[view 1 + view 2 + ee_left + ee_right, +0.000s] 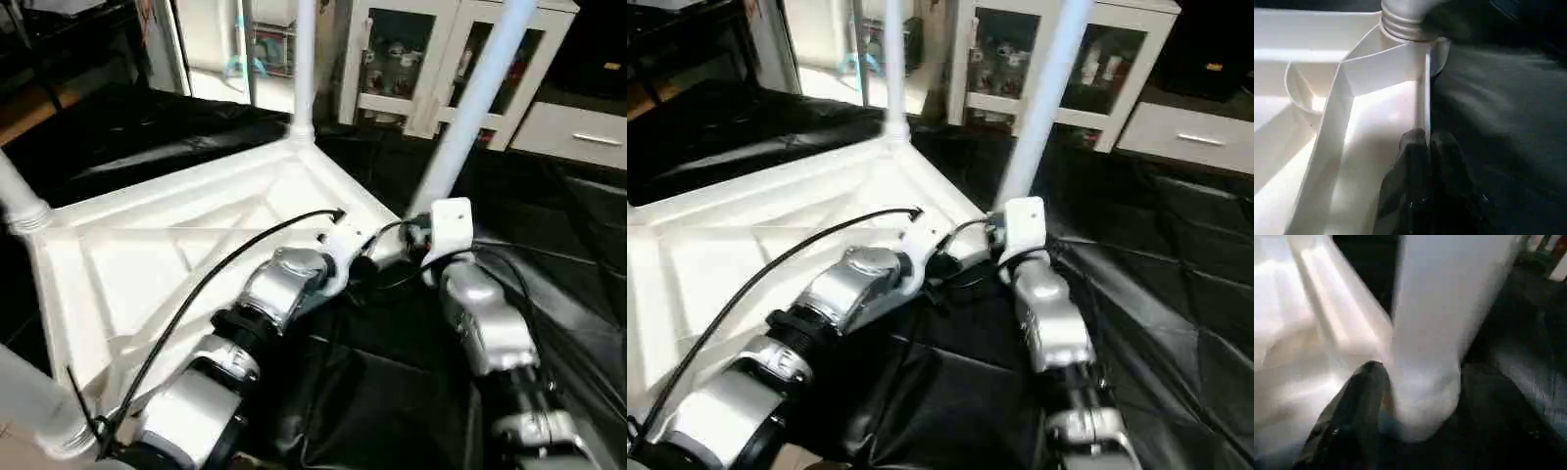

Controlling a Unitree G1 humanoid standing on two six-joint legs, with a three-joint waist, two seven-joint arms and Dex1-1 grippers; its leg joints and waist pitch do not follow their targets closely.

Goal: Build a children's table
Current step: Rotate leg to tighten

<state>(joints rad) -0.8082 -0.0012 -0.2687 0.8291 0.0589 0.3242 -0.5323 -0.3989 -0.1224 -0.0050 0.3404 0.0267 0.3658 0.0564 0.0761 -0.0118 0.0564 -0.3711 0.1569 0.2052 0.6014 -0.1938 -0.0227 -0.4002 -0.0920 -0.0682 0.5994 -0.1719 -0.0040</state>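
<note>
- You have the children's table (186, 245) lying upside down on the black sheet (392, 372), ribbed underside facing up.
- Four legs appear seated in the corner sockets: the far leg (304, 59), the leg at the right corner (480, 98), a third at the left edge (20, 201) and a fourth at the near left (39, 401). Judged from this, assembly is nearly complete; tightening the right-corner leg and turning the table upright remain.
- Your left gripper (1426, 147) is pinched almost shut on the thin upright rim (1423, 93) of the top, just short of the threaded leg base (1403, 22).
- Your right gripper (1418, 396) stands partly open with its fingers (1359, 396) either side of the right-corner leg's base; firm contact cannot be confirmed.
</note>
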